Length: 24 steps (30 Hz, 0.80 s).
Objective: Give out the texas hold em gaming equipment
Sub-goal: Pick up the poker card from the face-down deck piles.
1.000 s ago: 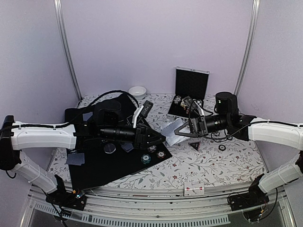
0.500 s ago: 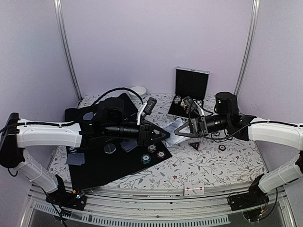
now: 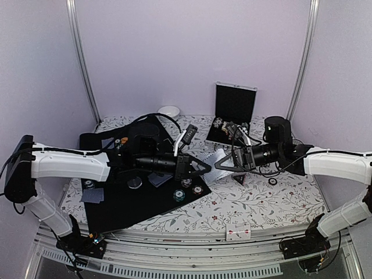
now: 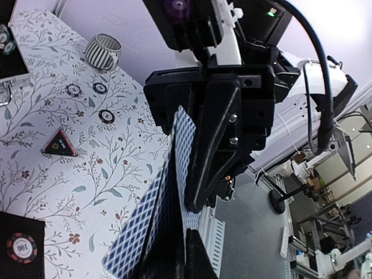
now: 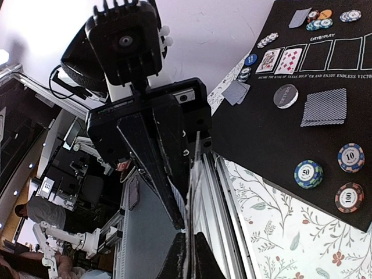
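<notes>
Over the floral table, left hand and right hand pinch playing cards, faces hidden.

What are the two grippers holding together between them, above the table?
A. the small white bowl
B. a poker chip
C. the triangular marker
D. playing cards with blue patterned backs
D: the left gripper and the right gripper are both shut on the playing cards, whose blue backs show in the left wrist view.

High rear view, wrist views close — sharing cards
</notes>
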Each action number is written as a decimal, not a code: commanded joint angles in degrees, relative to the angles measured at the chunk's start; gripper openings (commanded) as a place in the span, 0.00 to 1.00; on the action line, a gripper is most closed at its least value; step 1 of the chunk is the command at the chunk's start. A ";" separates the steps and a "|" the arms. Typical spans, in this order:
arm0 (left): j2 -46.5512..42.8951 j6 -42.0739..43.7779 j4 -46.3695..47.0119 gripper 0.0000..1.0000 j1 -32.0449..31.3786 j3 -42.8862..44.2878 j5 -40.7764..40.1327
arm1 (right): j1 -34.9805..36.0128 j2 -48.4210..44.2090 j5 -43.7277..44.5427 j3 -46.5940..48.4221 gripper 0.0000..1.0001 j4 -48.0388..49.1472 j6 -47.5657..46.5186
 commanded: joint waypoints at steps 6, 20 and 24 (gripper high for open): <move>13.41 -13.10 9.80 0.00 1.27 -4.26 0.12 | 0.23 5.68 -0.57 -10.22 0.11 7.23 0.56; 28.92 -19.19 12.49 0.00 1.09 -0.78 2.67 | -1.87 18.48 -3.05 -19.56 0.17 21.35 4.03; 27.59 -18.24 10.26 0.00 1.02 -0.93 0.14 | -3.33 19.91 -2.98 -20.27 0.17 21.65 3.48</move>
